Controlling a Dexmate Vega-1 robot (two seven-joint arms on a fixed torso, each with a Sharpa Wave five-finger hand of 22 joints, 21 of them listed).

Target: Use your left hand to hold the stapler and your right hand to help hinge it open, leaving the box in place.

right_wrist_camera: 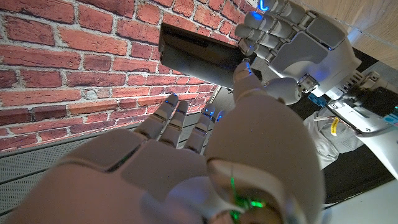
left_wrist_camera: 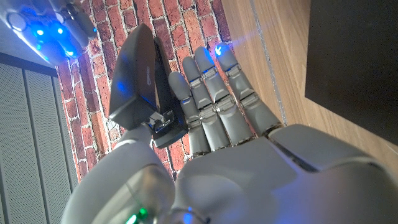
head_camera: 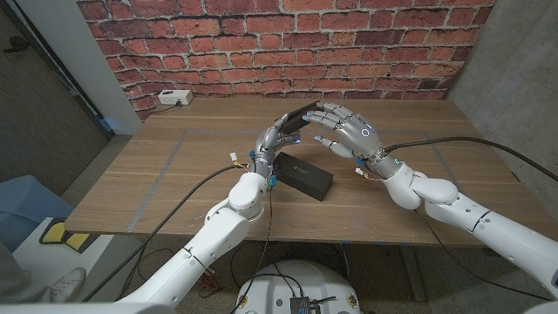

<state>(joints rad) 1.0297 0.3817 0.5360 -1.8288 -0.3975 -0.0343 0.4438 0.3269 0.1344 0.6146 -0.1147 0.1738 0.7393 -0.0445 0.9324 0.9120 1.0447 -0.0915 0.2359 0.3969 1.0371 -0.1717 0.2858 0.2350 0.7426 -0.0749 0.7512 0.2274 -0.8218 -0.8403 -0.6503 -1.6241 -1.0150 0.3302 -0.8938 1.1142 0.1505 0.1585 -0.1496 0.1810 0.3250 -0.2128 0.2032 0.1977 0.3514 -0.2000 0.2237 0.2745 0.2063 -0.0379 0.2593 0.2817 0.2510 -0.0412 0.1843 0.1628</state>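
Stapler [head_camera: 299, 114] raised off tabletop [head_camera: 174, 174], grasped by left robot hand [head_camera: 277, 135]; right robot hand [head_camera: 342, 129] fingers near it, not touching; hinging pending; box [head_camera: 302, 174] undisturbed.

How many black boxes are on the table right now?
1. The box lies on the table, in front of the left hand, which holds the stapler above it. Nothing suggests another, though the hands could hide a small one.
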